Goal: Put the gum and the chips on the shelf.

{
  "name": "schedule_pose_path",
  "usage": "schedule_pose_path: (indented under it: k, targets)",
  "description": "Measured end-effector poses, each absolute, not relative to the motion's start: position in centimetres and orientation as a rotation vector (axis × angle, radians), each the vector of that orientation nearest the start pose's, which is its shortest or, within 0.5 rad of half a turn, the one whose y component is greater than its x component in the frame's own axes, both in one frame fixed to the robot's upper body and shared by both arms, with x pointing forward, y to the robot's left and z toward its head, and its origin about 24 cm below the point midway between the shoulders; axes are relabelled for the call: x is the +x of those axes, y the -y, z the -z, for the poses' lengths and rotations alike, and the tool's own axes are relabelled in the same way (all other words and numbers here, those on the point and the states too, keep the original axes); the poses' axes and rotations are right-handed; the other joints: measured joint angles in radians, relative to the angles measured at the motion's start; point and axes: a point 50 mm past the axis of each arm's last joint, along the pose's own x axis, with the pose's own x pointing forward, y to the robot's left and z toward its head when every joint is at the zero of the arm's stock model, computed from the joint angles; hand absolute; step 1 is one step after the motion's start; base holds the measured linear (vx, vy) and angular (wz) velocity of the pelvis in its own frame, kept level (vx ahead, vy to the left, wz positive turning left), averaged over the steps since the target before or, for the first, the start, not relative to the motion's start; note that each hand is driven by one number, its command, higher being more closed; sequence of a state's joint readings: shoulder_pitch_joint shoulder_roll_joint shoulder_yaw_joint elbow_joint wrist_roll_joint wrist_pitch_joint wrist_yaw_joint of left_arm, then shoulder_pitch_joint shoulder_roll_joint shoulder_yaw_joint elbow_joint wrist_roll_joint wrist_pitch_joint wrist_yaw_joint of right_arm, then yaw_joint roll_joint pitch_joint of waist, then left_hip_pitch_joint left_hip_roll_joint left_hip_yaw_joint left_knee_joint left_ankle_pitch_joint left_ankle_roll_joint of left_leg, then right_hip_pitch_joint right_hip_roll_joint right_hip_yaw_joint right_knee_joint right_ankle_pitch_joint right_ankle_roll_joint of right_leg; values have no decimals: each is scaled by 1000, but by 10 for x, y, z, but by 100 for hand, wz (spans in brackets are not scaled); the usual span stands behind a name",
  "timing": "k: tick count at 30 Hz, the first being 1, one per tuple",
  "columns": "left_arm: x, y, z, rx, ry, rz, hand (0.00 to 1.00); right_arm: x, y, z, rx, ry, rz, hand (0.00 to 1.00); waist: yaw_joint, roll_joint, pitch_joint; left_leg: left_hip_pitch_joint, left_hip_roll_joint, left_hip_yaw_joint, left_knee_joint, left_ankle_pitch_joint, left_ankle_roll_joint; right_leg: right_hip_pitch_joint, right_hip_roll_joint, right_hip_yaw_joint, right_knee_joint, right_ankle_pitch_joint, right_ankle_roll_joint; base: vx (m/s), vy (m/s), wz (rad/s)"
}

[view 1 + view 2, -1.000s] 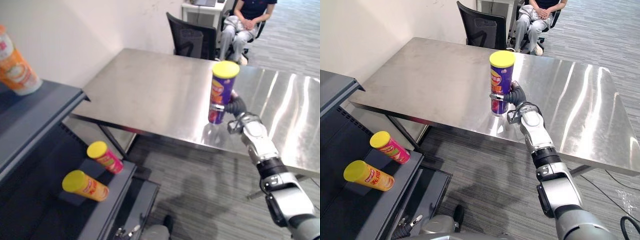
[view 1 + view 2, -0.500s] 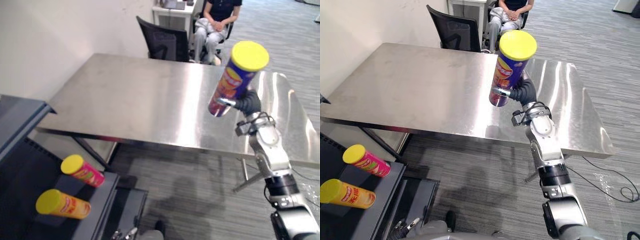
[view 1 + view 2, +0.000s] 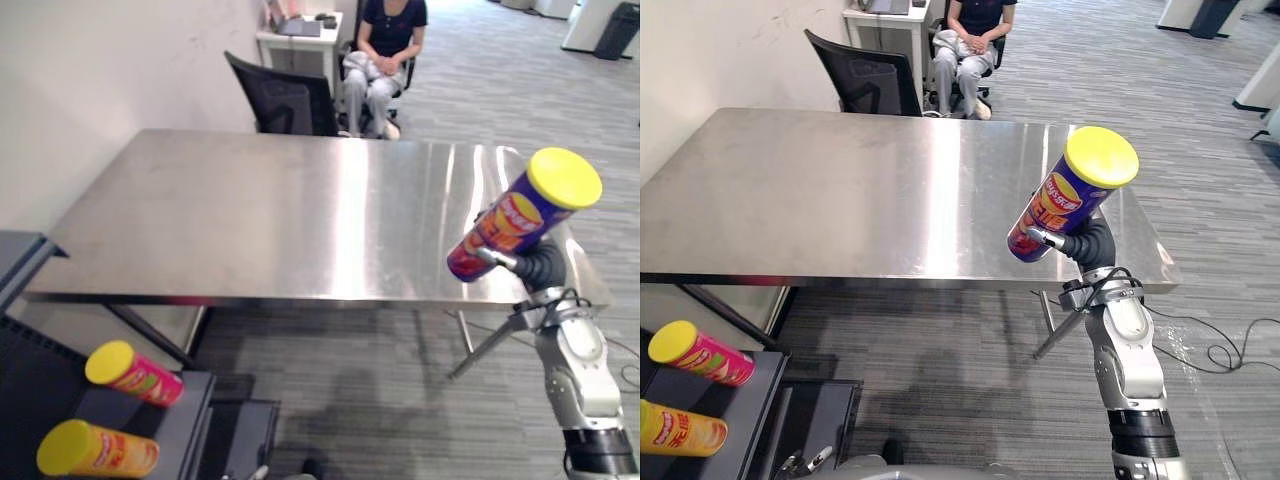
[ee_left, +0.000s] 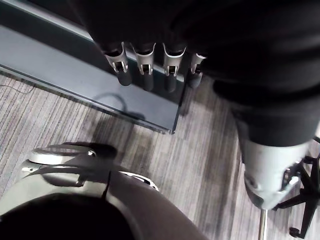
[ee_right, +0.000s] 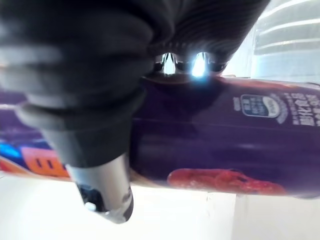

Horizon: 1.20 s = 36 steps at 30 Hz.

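Right eye view is giving me the clearest look: my right hand (image 3: pixel 1087 246) is gripping the chips can (image 3: pixel 1065 200), fingers and thumb curled round its lower part, and the can is hanging in the air, tilted, with its lid leaning up and away to the right. It is showing against the near right end of the steel table (image 3: pixel 270 210), not resting on it. The can is a tall purple tube with a flat bright yellow lid; its label is carrying a yellow and red-orange panel on the side that is facing me. From the right wrist view I am seeing the purple wall pressed against the palm, a red-orange picture along it and a small white oval badge (image 5: pixel 260 106) with lines of white print beside it; I am leaving the print unread, as it is too fine to trust. My left hand (image 4: pixel 150 50) is hanging idle, its fingers (image 4: pixel 123 75) straight and holding nothing, above a dark shelf board and striped grey carpet. Down at the lower left, the dark shelf (image 3: pixel 196 415) is carrying two more tubes standing upright: a pink can (image 3: pixel 135 372) and an orange can (image 3: pixel 97 452), both yellow-lidded. Beyond the table a black chair (image 3: pixel 280 100) is standing, and a person (image 3: pixel 385 50) is sitting behind it.
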<state>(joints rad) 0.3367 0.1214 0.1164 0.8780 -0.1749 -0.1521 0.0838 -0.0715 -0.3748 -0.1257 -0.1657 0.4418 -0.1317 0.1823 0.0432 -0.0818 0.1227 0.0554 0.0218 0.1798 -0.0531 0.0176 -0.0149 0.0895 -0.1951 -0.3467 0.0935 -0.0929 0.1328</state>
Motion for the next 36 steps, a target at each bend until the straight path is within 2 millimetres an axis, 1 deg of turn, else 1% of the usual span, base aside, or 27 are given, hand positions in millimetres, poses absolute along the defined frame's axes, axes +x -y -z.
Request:
schedule_pose_path:
  k: [2,6,8,10,12,14,15,18,21,23,26,27,29,30,31,32,33,34,35,36]
  targets:
    - [35,-227,151,-33,-1027,-425,0,249,226,-133,16,408,-125,100,-11,0,0,-1,0,2,1,-1,-1,-12,0,3,11,-3,-5,-8,2,-3]
    - [37,-228,151,-32,-1023,-424,0,242,232,-127,14,394,-89,100,-15,1,0,-17,4,7,35,-16,-6,-28,-1,12,40,-12,-16,-16,5,-5]
    - [43,-228,150,-36,-1010,-426,0,241,232,-127,16,404,-76,100,-17,7,7,-75,18,5,141,-60,-4,-51,-3,15,79,-26,-21,-50,-1,2]
    - [48,-228,150,-36,-997,-429,0,241,232,-127,17,412,-72,100,-16,15,24,-107,33,-3,226,-97,-5,-54,-3,11,118,-46,-24,-63,-8,10]
    - [50,-227,150,-45,-992,-437,0,241,232,-128,20,417,-68,100,-12,24,36,-133,45,-9,286,-122,-7,-70,-4,8,164,-69,-28,-116,-23,14]
    - [50,-228,150,-43,-991,-444,0,241,230,-127,35,423,-57,100,-14,31,52,-160,53,-28,331,-142,-14,-85,-6,-3,203,-100,-38,-142,-36,20]
    - [48,-227,150,-48,-994,-448,0,241,229,-127,37,423,-55,100,-12,34,59,-176,61,-30,353,-151,-24,-97,-3,-5,224,-109,-43,-121,-48,9]
    - [45,-224,151,-58,-1003,-458,0,241,226,-127,39,429,-66,100,-8,45,83,-196,79,-54,388,-155,-28,-105,6,-14,254,-120,-57,-86,-51,8]
    - [39,-222,154,-95,-1025,-489,0,241,221,-126,46,430,-89,100,-1,57,92,-213,102,-58,421,-163,-38,-117,22,-14,279,-130,-72,-67,-66,-2]
    - [35,-225,154,-120,-1031,-528,0,242,215,-126,50,433,-127,100,7,61,97,-226,125,-58,434,-160,-45,-121,43,-11,287,-141,-78,-58,-99,-9]
    - [33,-229,154,-146,-1020,-580,0,243,211,-128,47,445,-163,100,20,64,100,-225,141,-60,438,-158,-54,-121,62,-10,293,-150,-91,-26,-90,-5]
    - [32,-231,153,-153,-1013,-599,0,244,208,-129,47,454,-187,100,24,65,100,-225,149,-61,436,-156,-54,-121,71,-12,293,-153,-96,1,-101,2]
    - [32,-232,153,-179,-1004,-627,0,246,202,-132,53,466,-226,100,25,65,99,-223,153,-59,415,-141,-39,-119,76,-26,292,-157,-103,12,-98,16]
    - [33,-232,152,-184,-994,-636,0,247,200,-134,49,477,-245,100,25,64,98,-224,159,-39,393,-132,-7,-116,76,-47,284,-156,-103,20,-78,40]
    - [35,-233,151,-183,-986,-638,0,248,200,-135,46,483,-251,100,26,67,96,-222,181,16,371,-134,25,-106,81,-82,259,-138,-113,37,-166,87]
    - [40,-233,150,-183,-972,-634,0,247,201,-138,38,493,-251,100,18,68,89,-210,215,107,332,-130,41,-78,75,-142,188,-103,-131,38,-117,116]
    - [45,-233,150,-187,-958,-628,0,248,203,-142,27,508,-245,100,12,67,87,-218,249,195,359,-142,52,-61,68,-196,148,-88,-133,36,-117,140]
    - [49,-231,149,-193,-949,-622,0,249,205,-145,18,519,-237,100,12,72,84,-238,294,278,454,-149,56,-55,57,-239,143,-86,-134,47,-28,144]
    - [48,-226,151,-205,-955,-617,0,250,209,-149,7,529,-228,100,13,91,73,-243,346,364,577,-144,64,-42,52,-303,142,-86,-134,52,-36,126]
    - [46,-222,152,-213,-962,-616,0,250,211,-151,-4,532,-225,100,15,109,62,-237,372,399,629,-124,86,-34,51,-338,150,-86,-133,90,0,150]
